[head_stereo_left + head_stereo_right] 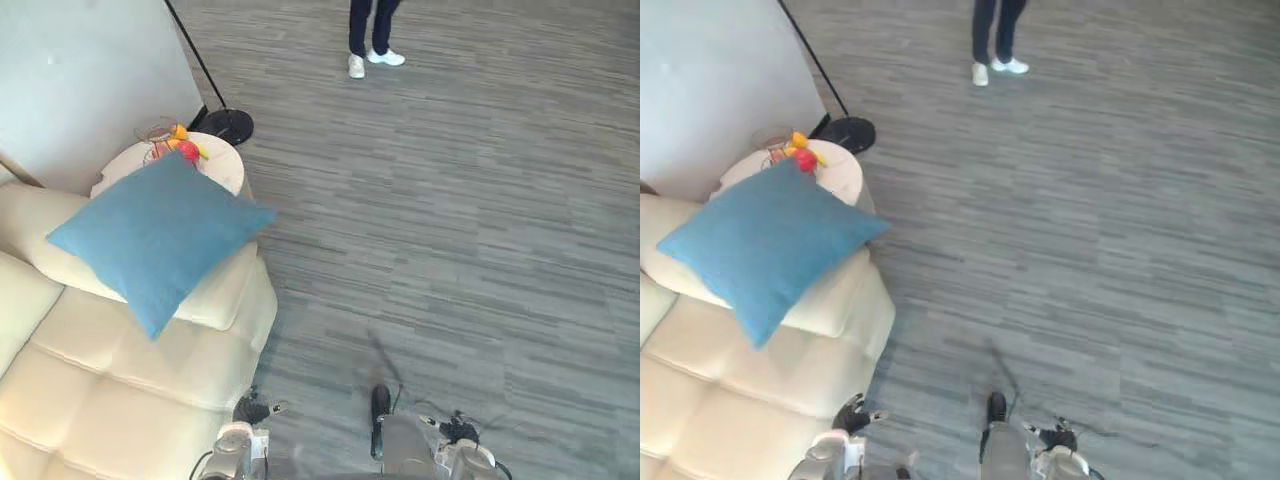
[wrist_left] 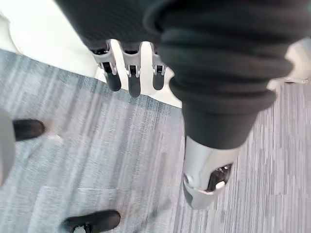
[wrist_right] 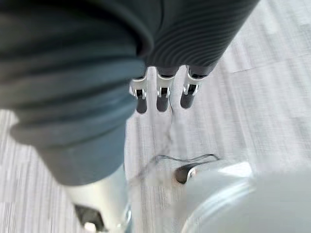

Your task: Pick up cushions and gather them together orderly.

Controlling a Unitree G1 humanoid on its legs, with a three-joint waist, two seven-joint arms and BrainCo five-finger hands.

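A blue square cushion point(image 1: 160, 232) lies tilted on the armrest of a cream sofa point(image 1: 120, 390) at the left, one corner hanging over the seat. My left hand point(image 2: 130, 77) hangs low beside the sofa's front, fingers straight and holding nothing, with the cream upholstery just past them. On the other side, my right hand point(image 3: 164, 94) hangs over the grey carpet, its fingers also straight and empty. Both hands are well below and apart from the cushion.
A round white side table point(image 1: 225, 168) behind the armrest carries a wire basket of fruit point(image 1: 183, 148). A floor lamp's black base point(image 1: 228, 125) and pole stand beyond it by the wall. A person's legs point(image 1: 370, 35) stand far across the grey carpet point(image 1: 450, 220).
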